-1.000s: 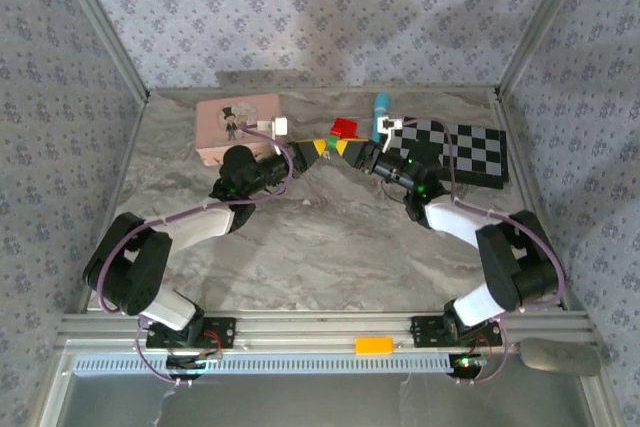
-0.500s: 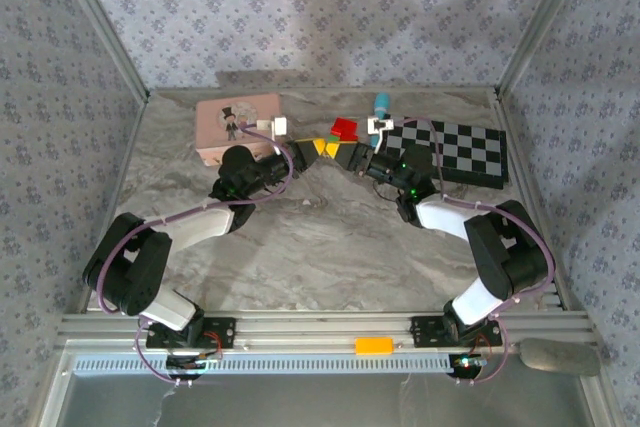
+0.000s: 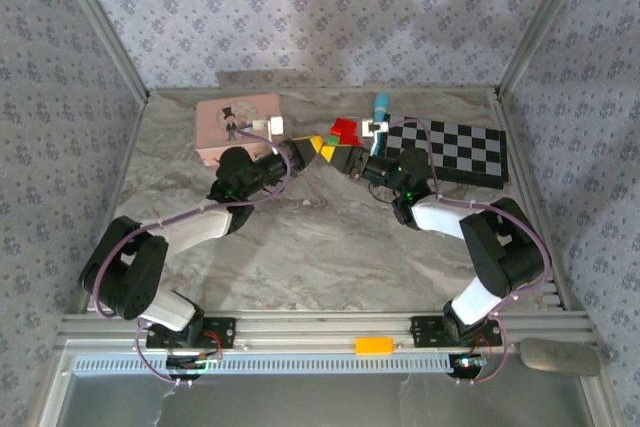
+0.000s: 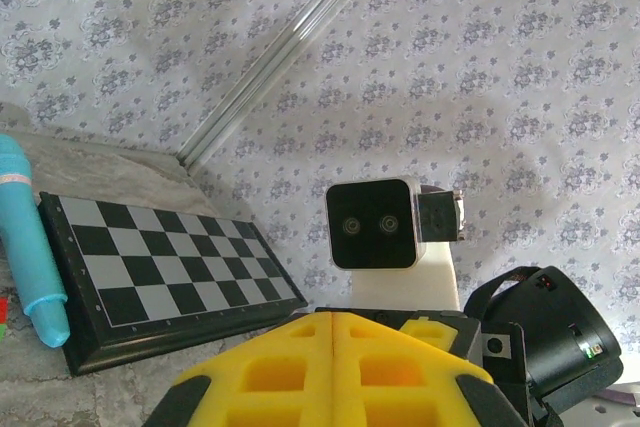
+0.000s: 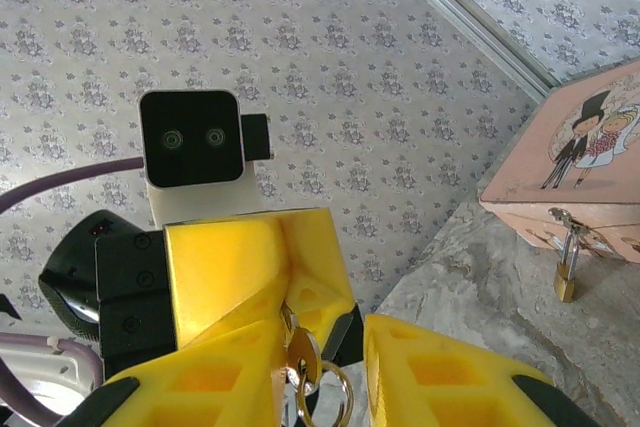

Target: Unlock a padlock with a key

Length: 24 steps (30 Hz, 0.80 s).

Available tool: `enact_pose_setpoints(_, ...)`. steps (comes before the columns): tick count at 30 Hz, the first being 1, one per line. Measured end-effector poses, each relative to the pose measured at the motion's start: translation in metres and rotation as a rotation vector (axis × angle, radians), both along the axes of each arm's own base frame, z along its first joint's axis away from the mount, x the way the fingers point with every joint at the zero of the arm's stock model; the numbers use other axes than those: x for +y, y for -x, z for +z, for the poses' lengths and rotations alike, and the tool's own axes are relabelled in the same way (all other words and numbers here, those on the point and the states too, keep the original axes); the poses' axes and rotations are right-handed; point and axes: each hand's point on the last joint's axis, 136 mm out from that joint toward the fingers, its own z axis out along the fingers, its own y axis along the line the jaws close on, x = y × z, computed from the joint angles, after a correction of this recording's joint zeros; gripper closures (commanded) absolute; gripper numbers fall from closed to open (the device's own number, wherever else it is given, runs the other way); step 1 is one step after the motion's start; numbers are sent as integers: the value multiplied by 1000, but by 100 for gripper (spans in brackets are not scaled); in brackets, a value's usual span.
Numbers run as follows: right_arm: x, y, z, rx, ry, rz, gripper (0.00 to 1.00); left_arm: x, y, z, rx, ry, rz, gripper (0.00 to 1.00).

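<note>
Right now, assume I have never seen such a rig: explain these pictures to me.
Two robot arms are bolted at the near edge of the table, each ending in a yellow two-finger gripper. One picture looks down from above; two come from cameras on the wrists. On the table lie a pink box, a chessboard, a blue tube and small blocks. A padlock hangs on the box. The left gripper is shut on the key, holding it between the right gripper's open fingers.

key (image 5: 300, 349): blade hidden inside left pincer (image 5: 283, 297) | ring (image 5: 338, 387): cropped below
</note>
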Motion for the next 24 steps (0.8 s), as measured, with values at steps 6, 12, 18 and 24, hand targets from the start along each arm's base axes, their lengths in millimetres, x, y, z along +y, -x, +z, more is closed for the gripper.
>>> enact_pose_setpoints(6,0,1,5,-11,-16,4,96,-1,0,0,3,3,11,100)
enact_pose_setpoints(12,0,0,3,-8,-25,7,100,1,-3,-1,11,7,27,84)
enact_pose_setpoints(18,-6,-8,-7,25,-2,-20,100,16,-13,-7,64,-9,83,21)
enact_pose_setpoints(24,-13,-13,-36,66,99,-70,100,120,-67,-38,236,-61,363,20)
